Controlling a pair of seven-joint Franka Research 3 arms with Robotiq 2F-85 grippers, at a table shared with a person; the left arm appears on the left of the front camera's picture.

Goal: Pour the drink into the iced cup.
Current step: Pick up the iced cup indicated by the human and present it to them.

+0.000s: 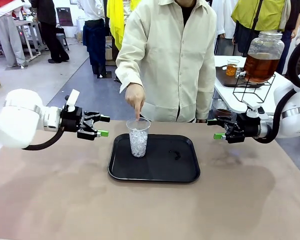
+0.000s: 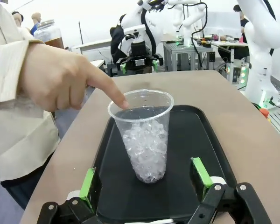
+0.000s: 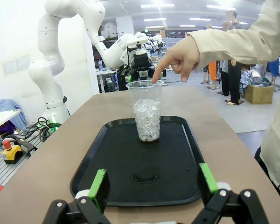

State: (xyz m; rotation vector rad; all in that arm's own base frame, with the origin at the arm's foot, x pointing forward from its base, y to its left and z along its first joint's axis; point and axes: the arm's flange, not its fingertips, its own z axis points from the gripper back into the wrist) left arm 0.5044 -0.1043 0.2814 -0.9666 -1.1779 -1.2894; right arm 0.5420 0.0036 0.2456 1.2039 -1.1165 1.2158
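Clear plastic packed with ice: in the front view the iced cup [image 1: 138, 137] stands upright on the left part of the black tray [image 1: 186, 172]. The person's hand [image 1: 135, 96] is above it, one finger pointing down at the rim. Your left gripper [image 1: 104, 126] hangs just left of the cup, jaws wide and empty. Your right gripper [image 1: 214, 128] hovers to the right of the tray, well apart from the cup, equally wide and empty. The drink [image 1: 260, 67], amber-brown, sits in a glass jar [image 1: 266, 42] on the side table [image 1: 230, 97] behind your right arm, far from both grippers.

From the left wrist, the cup [image 2: 144, 135] stands near and straight ahead of the left gripper [image 2: 144, 179], in line with the gap between its spread green pads [image 2: 87, 183], which do not touch it. The hand [image 2: 60, 77] has its fingertip at the rim.

From the right wrist, the cup [image 3: 147, 112] stands farther off, toward the tray's [image 3: 107, 154] far end, roughly centred ahead of the open right gripper [image 3: 154, 183], with the hand [image 3: 179, 53] above it.
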